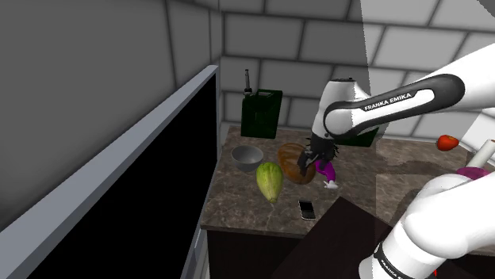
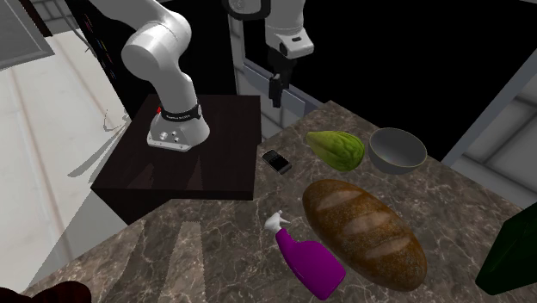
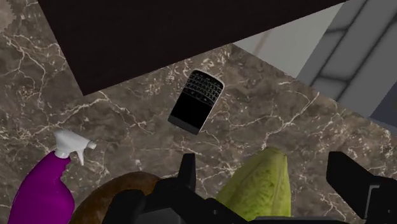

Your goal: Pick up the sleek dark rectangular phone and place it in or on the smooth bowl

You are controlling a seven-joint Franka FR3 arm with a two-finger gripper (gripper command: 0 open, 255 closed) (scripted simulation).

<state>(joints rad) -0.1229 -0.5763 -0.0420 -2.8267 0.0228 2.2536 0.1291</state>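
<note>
The phone is a small black slab with a keypad, lying flat on the brown marble counter beside the dark stand. It also shows in the shoulder view and the second exterior view. The grey bowl stands empty behind a green vegetable; in the shoulder view the bowl sits at the counter's left. My gripper hangs open well above the counter, holding nothing. It appears in the shoulder view above the bread, and in the second exterior view.
A brown bread loaf and a purple spray bottle lie near the phone. A dark green canister stands at the back wall. The dark stand borders the counter. A black area opens at the shoulder view's left.
</note>
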